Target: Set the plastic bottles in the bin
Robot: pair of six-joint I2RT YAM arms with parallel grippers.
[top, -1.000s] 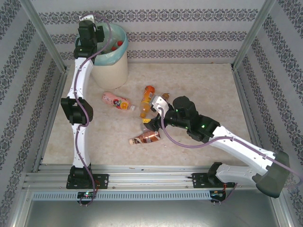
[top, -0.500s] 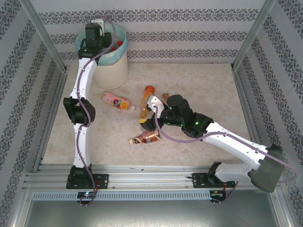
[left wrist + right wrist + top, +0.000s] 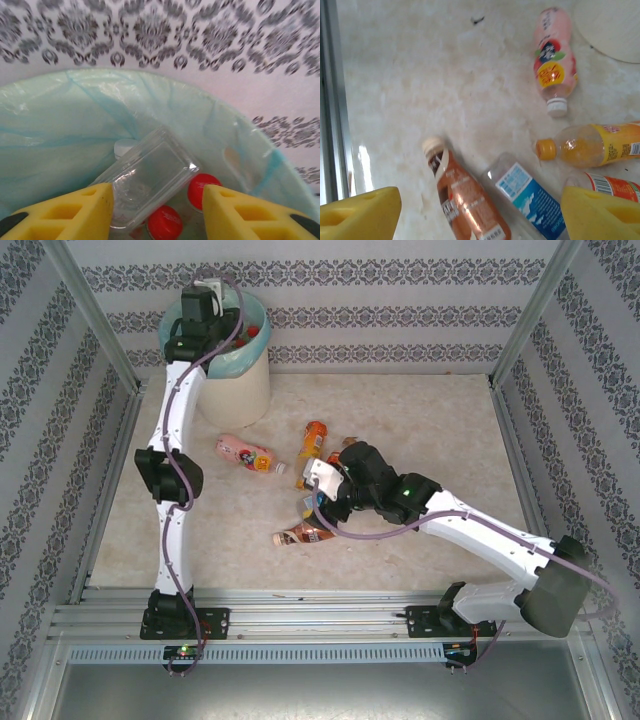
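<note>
The left pincer (image 3: 157,202) hangs over the bin (image 3: 45,135), jaws apart, holding nothing; a clear plastic box (image 3: 150,172) lies inside on red caps (image 3: 162,222). The right pincer (image 3: 480,202) is wide open above the tabletop (image 3: 410,75), where a brown bottle (image 3: 465,200), a blue-labelled bottle (image 3: 530,200), an orange bottle (image 3: 590,147) and a pink bottle (image 3: 552,60) lie. They look light, smooth and quick to roll, so I would pinch the brown one gently across its fat middle.

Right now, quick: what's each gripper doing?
Left gripper: open over the bin, holding nothing.
Right gripper: open above loose bottles, empty.
</note>
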